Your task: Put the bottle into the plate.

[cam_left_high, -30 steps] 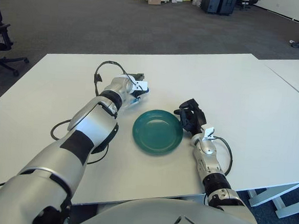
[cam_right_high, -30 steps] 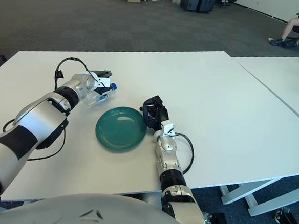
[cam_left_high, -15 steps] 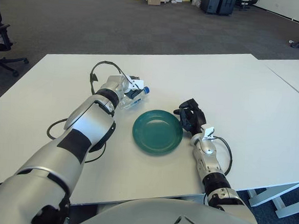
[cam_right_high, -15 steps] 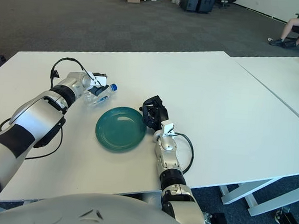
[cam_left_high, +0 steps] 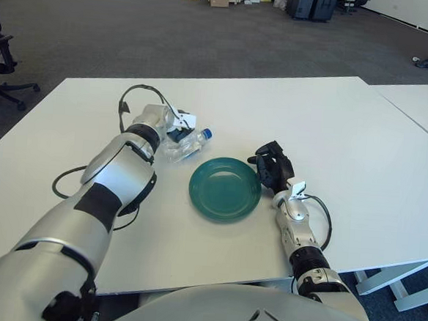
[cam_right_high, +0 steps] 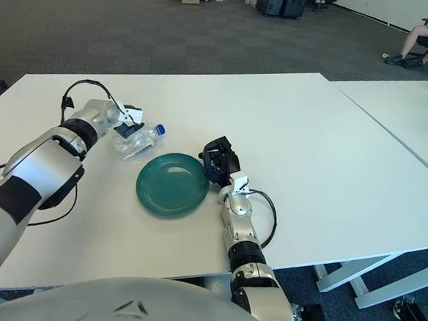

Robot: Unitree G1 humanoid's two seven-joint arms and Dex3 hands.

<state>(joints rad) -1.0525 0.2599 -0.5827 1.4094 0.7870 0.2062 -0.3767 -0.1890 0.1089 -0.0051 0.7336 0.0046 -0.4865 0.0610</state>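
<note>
Clear plastic bottle [cam_left_high: 183,144] with blue cap seen lying on its side on white table [cam_left_high: 362,141], cap end pointed toward right, just beyond upper-left rim of green plate [cam_left_high: 225,188]; plate not touched by bottle, nothing held in plate. Bottle body crumpled, see-through. Left hand [cam_left_high: 174,126] placed at bottle's base end, dark fingers against it; firm grasp cannot be told. Right hand [cam_left_high: 272,164] shown just beside plate's right rim, dark fingers curled together, nothing held.
</note>
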